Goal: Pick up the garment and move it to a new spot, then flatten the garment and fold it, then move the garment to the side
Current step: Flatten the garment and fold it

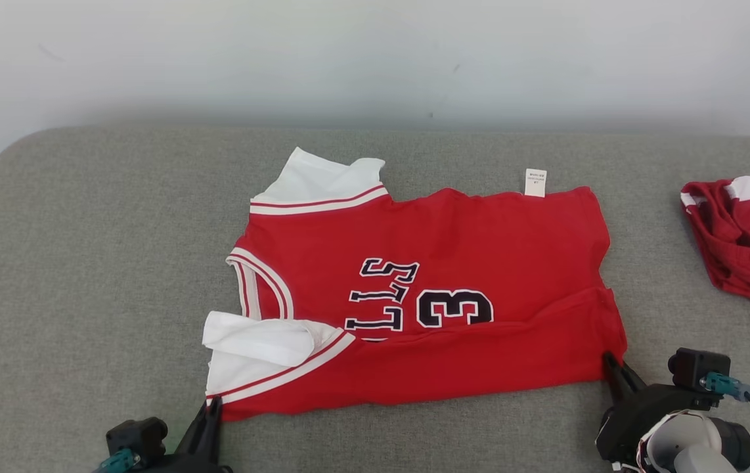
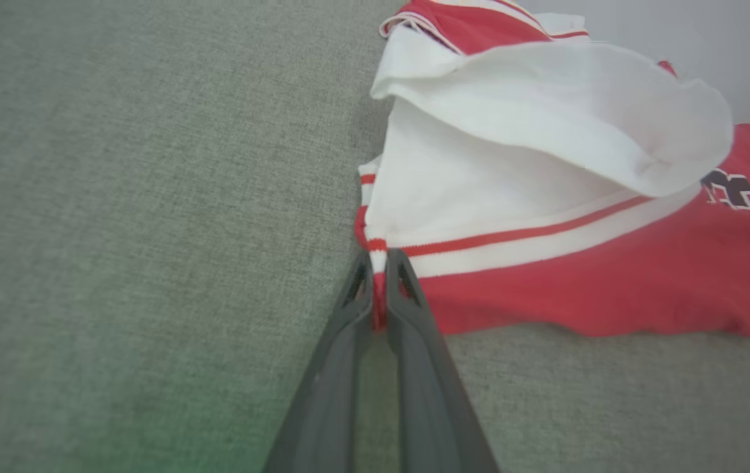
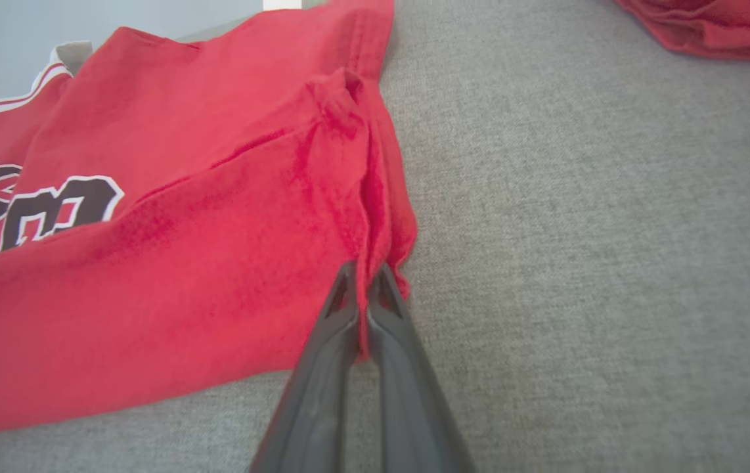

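Observation:
The garment (image 1: 454, 263) is a red jersey with white trimmed shoulders and dark lettering, lying sideways and mostly flat on the grey padded table (image 1: 86, 263). At its near left corner my left gripper (image 1: 213, 402) is shut on the trimmed shoulder edge; the left wrist view shows the cloth (image 2: 546, 263) pinched between the fingertips of that gripper (image 2: 379, 263). My right gripper (image 1: 610, 360) is shut on the near right hem corner, where the red fabric (image 3: 184, 230) bunches into a ridge between the closed tips of the gripper (image 3: 363, 272).
A second red and white garment (image 1: 746, 236) lies crumpled at the table's right edge and appears in the right wrist view (image 3: 710, 26). A pale wall (image 1: 375, 59) stands behind the table. Bare grey surface stretches to the left.

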Controlling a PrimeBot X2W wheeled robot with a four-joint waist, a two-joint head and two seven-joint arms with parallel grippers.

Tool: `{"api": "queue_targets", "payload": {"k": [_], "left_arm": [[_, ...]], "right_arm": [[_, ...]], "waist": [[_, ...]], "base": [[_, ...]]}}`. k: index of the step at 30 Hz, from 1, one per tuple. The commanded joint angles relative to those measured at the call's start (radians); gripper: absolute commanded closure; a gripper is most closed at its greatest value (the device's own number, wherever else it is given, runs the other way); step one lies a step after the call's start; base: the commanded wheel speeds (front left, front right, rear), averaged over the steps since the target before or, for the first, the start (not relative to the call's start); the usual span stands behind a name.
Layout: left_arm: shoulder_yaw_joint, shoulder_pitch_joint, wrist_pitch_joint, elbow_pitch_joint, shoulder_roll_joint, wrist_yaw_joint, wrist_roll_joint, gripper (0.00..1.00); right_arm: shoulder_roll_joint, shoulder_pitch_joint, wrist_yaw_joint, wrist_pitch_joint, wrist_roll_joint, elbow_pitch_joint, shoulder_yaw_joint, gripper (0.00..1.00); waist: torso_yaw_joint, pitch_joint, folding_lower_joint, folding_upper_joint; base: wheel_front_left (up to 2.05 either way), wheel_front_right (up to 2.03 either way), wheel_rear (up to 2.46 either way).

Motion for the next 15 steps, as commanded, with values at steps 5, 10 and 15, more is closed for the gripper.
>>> {"api": "queue_targets", "payload": {"k": [5,10,15], "left_arm": [[0.026,0.041,-0.001,-0.043,0.012,0.002,-0.016,1.00],[0.048,0.111,-0.001,-0.093,0.032,0.002,-0.014,1.00],[0.062,0.173,-0.001,-0.137,0.048,0.005,-0.001,1.00]], "right_arm": [[-0.005,0.041,-0.002,-0.047,0.058,-0.014,0.006,1.00],[-0.011,0.133,-0.002,-0.036,0.122,-0.106,0.013,1.00],[-0.012,0.253,-0.002,0.014,0.153,-0.229,0.002,1.00]], "waist": [[0.000,-0.045,0.0000,0.0000],[-0.011,-0.075,0.0000,0.0000],[-0.024,-0.084,0.0000,0.0000]], "base": [[0.00,0.00,0.00],[0.00,0.00,0.00],[0.00,0.00,0.00]]}}
